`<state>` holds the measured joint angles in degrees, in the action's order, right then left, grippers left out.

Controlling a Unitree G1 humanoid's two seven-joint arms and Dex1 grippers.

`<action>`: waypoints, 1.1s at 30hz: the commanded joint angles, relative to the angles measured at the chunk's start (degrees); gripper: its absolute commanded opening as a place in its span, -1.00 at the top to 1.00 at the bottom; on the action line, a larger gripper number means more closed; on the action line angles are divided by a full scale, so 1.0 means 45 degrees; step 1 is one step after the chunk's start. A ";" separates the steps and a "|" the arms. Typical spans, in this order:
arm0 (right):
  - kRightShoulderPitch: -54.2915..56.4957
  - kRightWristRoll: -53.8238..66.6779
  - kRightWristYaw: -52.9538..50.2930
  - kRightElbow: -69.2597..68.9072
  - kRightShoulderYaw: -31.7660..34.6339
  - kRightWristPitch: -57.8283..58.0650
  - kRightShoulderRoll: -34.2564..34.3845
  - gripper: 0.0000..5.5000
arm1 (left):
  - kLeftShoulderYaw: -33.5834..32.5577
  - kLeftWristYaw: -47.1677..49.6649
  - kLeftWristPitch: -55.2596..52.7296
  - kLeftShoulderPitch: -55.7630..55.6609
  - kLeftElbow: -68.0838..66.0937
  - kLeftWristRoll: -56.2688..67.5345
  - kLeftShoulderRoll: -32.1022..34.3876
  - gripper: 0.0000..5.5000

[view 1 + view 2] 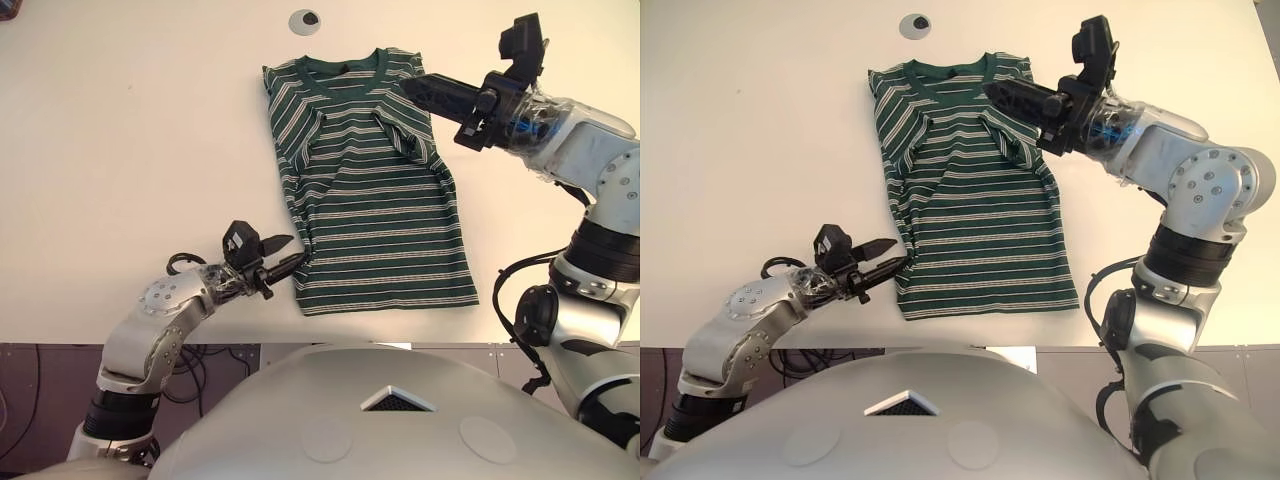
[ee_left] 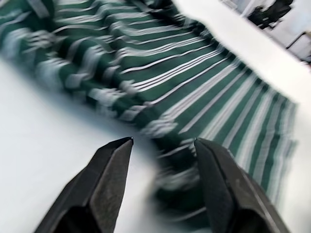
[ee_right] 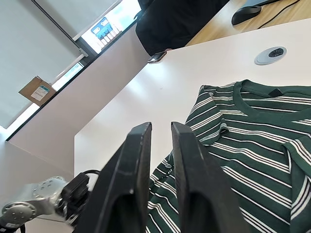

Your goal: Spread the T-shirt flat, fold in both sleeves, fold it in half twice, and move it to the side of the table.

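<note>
The left gripper [image 1: 296, 249] is hovering wide-jawed at the hem corner of the striped T-shirt [image 1: 370, 220], the right gripper [image 1: 408, 87], narrow-jawed and empty, over its shoulder, likely readying the half-fold.

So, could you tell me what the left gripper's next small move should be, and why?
Probably ease the left gripper forward and close on the near hem corner of the T-shirt: its fingers are open beside that corner, both sleeves look folded in, and the half-fold remains.
</note>
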<state>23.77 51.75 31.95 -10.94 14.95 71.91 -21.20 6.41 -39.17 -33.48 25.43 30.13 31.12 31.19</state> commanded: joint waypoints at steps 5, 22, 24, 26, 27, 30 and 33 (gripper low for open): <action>-0.0052 -0.0158 0.0046 0.0147 -0.0326 -0.0361 -0.0364 0.74 | -0.0070 -0.0380 -0.1960 -0.0349 0.1340 0.1830 0.0609 0.16; -0.0371 -0.0151 -0.0113 0.0097 -0.0375 -0.0874 -0.0358 0.74 | -0.0361 -0.0388 -0.1305 -0.2775 -0.0888 -0.0029 0.3004 0.16; -0.0335 -0.0149 -0.0149 0.0117 -0.0362 -0.0908 -0.0369 0.74 | 0.0471 -0.0654 -0.0921 -0.2858 -0.0962 -0.0735 0.2917 0.16; -0.0234 -0.0230 -0.0094 0.0199 -0.0477 -0.0974 -0.0417 0.74 | 0.0837 -0.0880 -0.0873 -0.2756 -0.0836 -0.0782 0.2700 0.16; -0.0173 -0.0277 -0.0055 0.0251 -0.0563 -0.1011 -0.0430 0.74 | 0.1045 -0.0882 -0.0731 -0.2688 -0.0794 -0.1014 0.2678 0.16; -0.0124 -0.0276 -0.0071 0.0296 -0.0604 -0.1059 -0.0383 0.74 | 0.1662 -0.0823 -0.0109 -0.2711 -0.0932 -0.1963 0.2661 0.16; -0.0132 -0.0213 -0.0122 0.0292 -0.0558 -0.1059 -0.0311 0.74 | 0.1937 -0.0570 0.0467 -0.3090 -0.1462 -0.2669 0.2268 0.16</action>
<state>22.07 51.18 31.81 -9.77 12.72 67.58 -21.33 14.05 -42.86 -32.22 12.94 25.74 21.88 42.38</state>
